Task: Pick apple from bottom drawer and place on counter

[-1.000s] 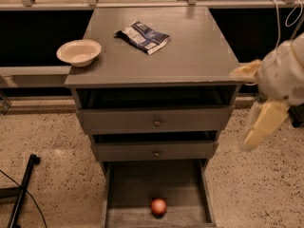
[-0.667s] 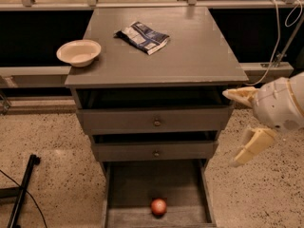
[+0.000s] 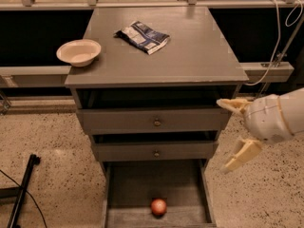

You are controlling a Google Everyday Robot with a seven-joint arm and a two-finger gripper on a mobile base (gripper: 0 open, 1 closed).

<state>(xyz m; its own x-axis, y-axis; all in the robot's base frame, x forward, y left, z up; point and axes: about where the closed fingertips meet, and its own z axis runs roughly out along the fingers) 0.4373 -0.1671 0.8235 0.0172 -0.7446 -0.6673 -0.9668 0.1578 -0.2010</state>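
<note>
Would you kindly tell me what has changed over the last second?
The gripper, open and empty, has moved down and leftward in the picture. Nothing was grasped. The apple stays in the open bottom drawer; the bowl and packet stay on the counter.

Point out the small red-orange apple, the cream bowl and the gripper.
Small round red-orange apple [image 3: 158,206]: camera view, middle of the fruit.
Cream round bowl [image 3: 79,52]: camera view, its inside floor.
Cream two-finger gripper [image 3: 223,136]: camera view, midway between its open fingertips, right of the grey drawer cabinet [image 3: 156,122].
</note>
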